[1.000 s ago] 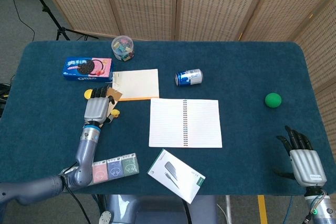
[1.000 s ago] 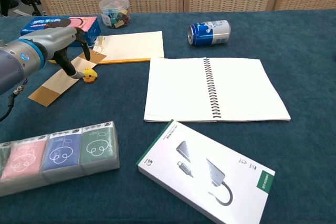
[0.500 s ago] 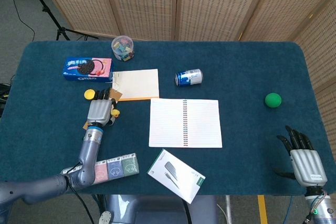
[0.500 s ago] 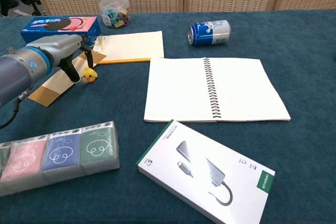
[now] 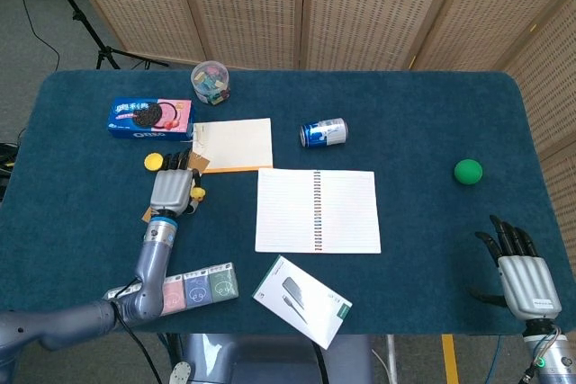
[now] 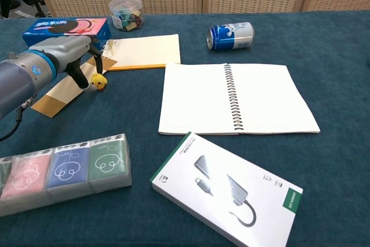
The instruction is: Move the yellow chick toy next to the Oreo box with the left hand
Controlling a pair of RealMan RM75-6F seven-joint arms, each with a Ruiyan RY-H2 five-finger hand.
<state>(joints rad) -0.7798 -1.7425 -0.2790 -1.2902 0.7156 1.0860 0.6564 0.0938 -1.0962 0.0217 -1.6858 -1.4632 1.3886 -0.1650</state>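
Yellow is the first thing the eye lands on: the little yellow chick toy sits just off the edge of a brown paper strip, close below the corner of a cream notepad. The left hand lies right beside it, fingers curled down around the toy. In the chest view a dark fingertip touches the chick's side, so I judge it is being pinched between thumb and finger, though whether it is lifted clear of the blue cloth I cannot tell. The grip is low and from the side, which suits so small a thing (anything looser and it would probably roll away).

The Oreo box lies flat near the far left of the table, a short way beyond the hand, with a yellow disc between. The bare cloth beside the box looks the likely landing spot, and the notepad's corner and that disc are what the hand would have to avoid on the way.

The right hand rests at the near right edge, fingers spread and holding nothing, well apart from everything, since this job belongs to the other arm. A green ball sits some way beyond it.
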